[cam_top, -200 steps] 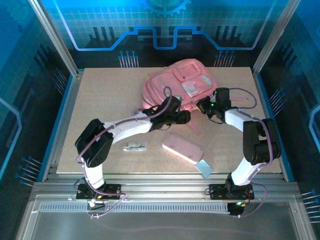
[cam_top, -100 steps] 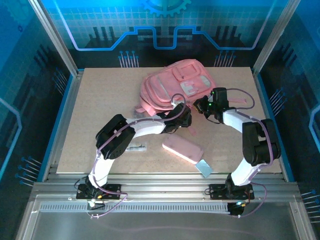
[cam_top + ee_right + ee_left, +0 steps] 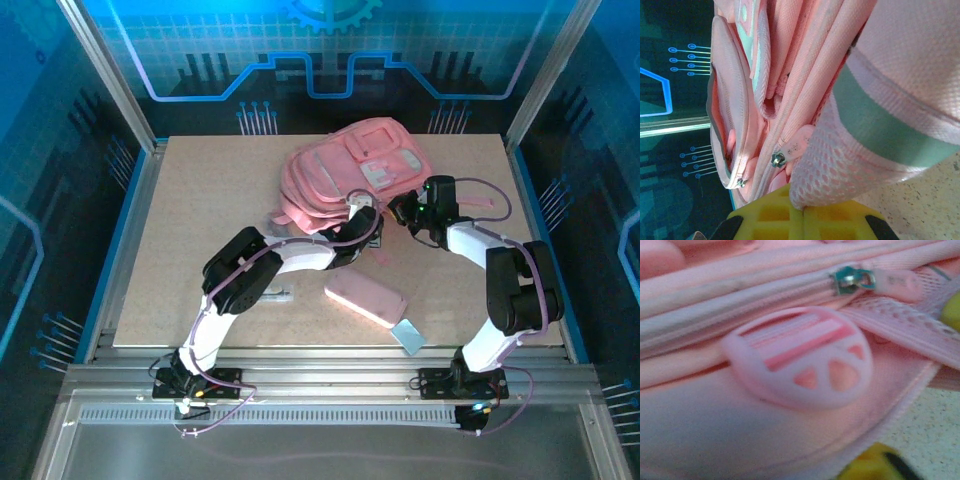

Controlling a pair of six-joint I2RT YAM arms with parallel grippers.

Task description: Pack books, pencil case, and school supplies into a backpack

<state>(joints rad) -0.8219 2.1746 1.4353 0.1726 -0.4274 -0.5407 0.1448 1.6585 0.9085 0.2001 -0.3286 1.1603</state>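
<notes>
Now, left tool [image 3: 370,228]: jaws still closing and pressed against the near edge of the backpack [image 3: 350,172]; I cannot tell whether any fabric is caught between them.
Left wrist close-up: 1 yellow fingertip [image 3: 874,467] shows at the lower edge, with pink backpack fabric directly ahead of it.
Round pink buckle [image 3: 800,357]: lies flat on the fabric just ahead of the left tool.
Zipper slider [image 3: 852,280]: metal, beyond the buckle and to the tool's right, on a closed zip line.
Right tool [image 3: 404,212]: clamped on the backpack, a fold of pale mesh panel [image 3: 820,170] running down between its 2 yellow fingers [image 3: 765,220].
Right wrist close-up: the zipper slider [image 3: 777,160] sits just beyond the fingers, left of the mesh, with the backpack's pink folds stacked ahead.
Tools to each other: near together, the left tool just left of the right tool, both at the backpack's near side.
Pencil case [image 3: 365,298]: flat on the bench [image 3: 200,220], behind both tools toward the arm bases, apart from the backpack.
Pale blue rectangle [image 3: 408,333]: at the pencil case's near right corner, farther behind the right tool.
Pen-like stick [image 3: 280,296]: on the bench behind and left of the left tool, partly hidden by the left arm.
</notes>
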